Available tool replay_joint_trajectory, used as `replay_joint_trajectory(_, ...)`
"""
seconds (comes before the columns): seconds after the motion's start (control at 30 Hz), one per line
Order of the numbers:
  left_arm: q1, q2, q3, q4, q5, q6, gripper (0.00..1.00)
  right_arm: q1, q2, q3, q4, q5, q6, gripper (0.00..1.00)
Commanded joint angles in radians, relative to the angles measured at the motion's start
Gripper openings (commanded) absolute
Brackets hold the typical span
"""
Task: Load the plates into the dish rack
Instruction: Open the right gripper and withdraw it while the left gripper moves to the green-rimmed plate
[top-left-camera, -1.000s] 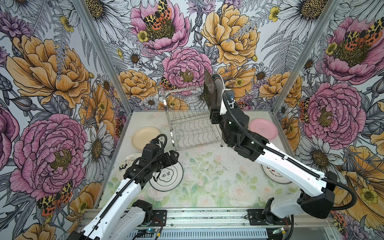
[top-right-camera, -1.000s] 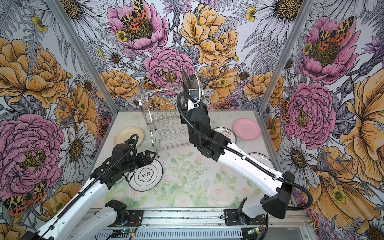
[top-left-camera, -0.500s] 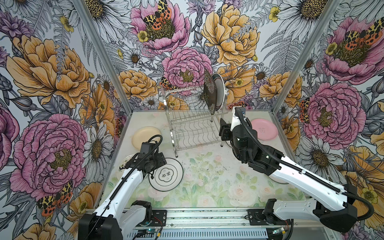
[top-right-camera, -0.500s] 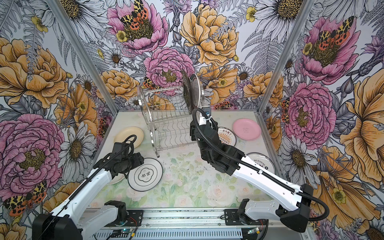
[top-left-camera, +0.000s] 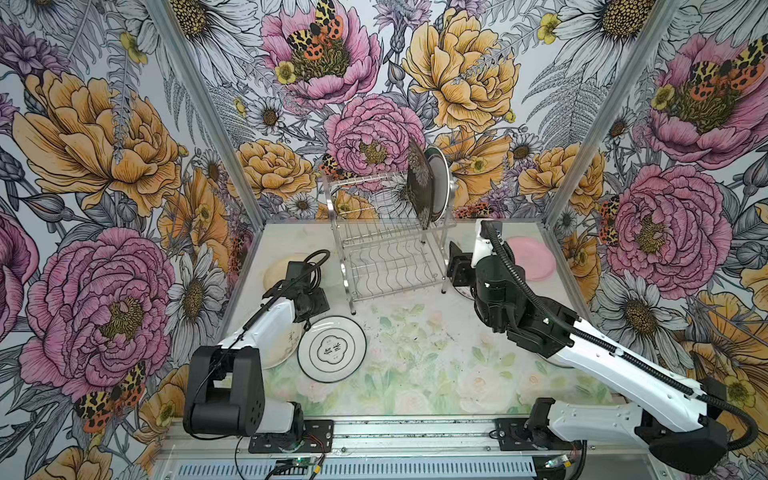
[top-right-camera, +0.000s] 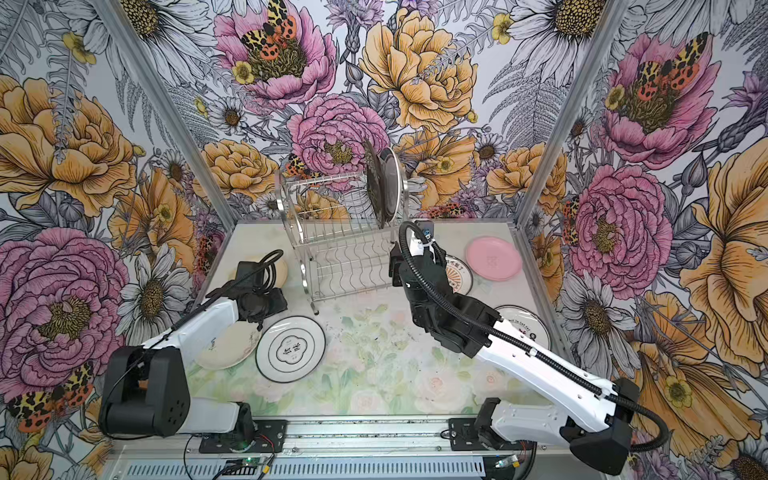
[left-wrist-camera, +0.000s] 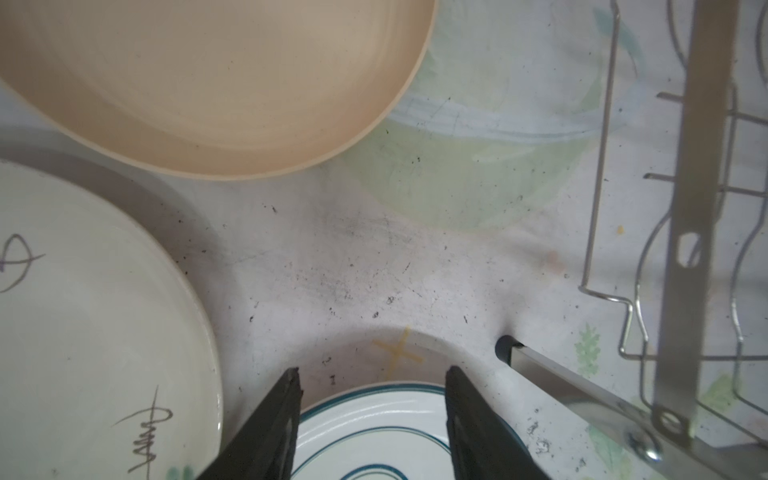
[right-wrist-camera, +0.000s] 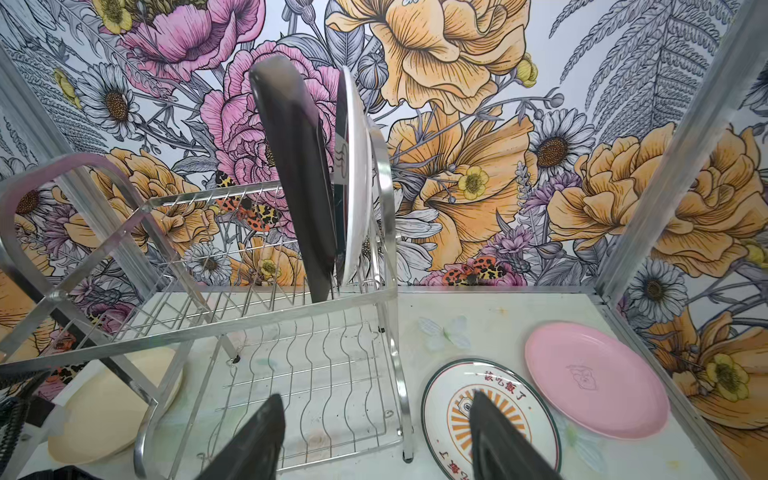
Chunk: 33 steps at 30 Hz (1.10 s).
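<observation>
Plate with sunburst (right-wrist-camera: 449, 415) reads 该吃饭了 (red); left fingers (left-wrist-camera: 274, 428), right fingers (right-wrist-camera: 255, 440) released.

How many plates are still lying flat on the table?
6. Left side: plain cream plate, white plate with scribbled writing, teal-ringed white plate. Right side: orange sunburst plate, pink plate, black-rimmed white plate partly covered by the right arm. Others may be hidden.

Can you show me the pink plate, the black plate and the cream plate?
Pink plate (top-right-camera: 493, 258): in a top view, on its flat middle.
Black plate (right-wrist-camera: 299, 178): right wrist view, on its dark side.
Cream plate (left-wrist-camera: 208, 75): left wrist view, on its inside.
</observation>
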Motion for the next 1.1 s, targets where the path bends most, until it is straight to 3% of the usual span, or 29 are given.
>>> replay_joint_trajectory(0.0, 0.025, 0.040, 0.034, 0.028, 0.024, 0.034, 0.56, -0.014, -0.035, -0.011, -0.015, 0.021, 0.015, 0.70)
replay_joint_trajectory(0.27, 0.050, 0.110, 0.038, 0.027, 0.083, 0.022, 0.55, -0.028, -0.053, -0.026, -0.031, 0.015, 0.022, 0.72)
replay_joint_trajectory(0.67, 0.049, 0.147, 0.038, -0.044, 0.083, 0.006, 0.55, -0.042, -0.059, -0.032, -0.038, 0.002, 0.023, 0.72)
replay_joint_trajectory(1.07, 0.033, 0.109, 0.016, -0.085, 0.146, -0.030, 0.53, -0.048, -0.080, -0.048, -0.039, 0.005, 0.027, 0.73)
